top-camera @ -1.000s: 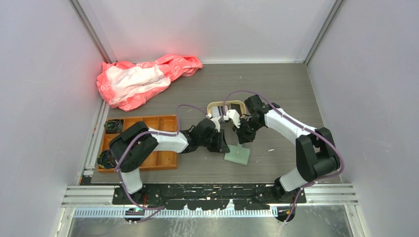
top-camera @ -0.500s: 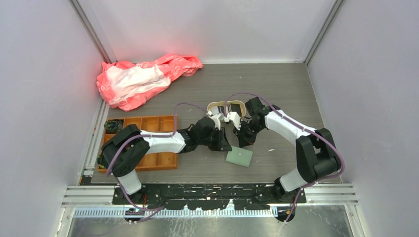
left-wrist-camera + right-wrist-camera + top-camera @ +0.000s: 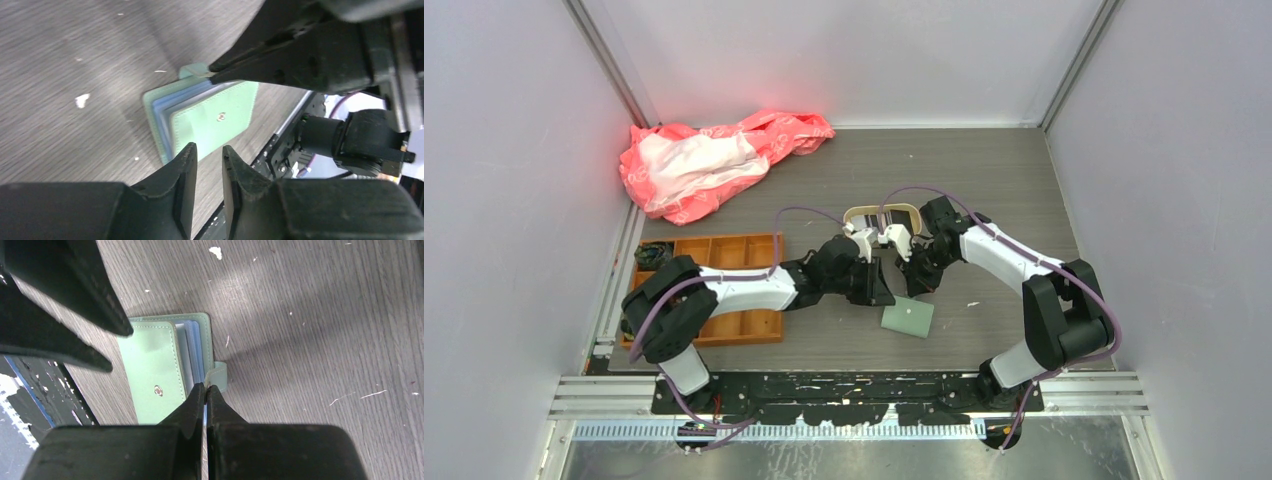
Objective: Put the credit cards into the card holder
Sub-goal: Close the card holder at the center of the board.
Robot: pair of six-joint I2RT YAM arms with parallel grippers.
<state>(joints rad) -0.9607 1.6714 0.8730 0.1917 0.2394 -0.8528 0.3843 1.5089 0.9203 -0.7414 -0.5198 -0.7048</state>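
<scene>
The sage-green card holder lies on the table just in front of both grippers, its cover slightly raised so pale blue pockets show at the edge. My right gripper is shut on the holder's small green closing tab. My left gripper hovers at the back left corner of the card holder, jaws a narrow gap apart with nothing between them. Dark and pale flat pieces that look like the credit cards lie in a beige tray behind the grippers, partly hidden by the wrists.
The beige round-cornered tray sits just behind the two wrists. An orange compartment tray lies at the left under the left arm. A crumpled pink and white bag fills the back left corner. The table's front edge rail is close to the holder.
The card holder has turned a little and settled flatter on the table. The left arm's elbow has swung further left. The right gripper has kept its hold on the tab.
</scene>
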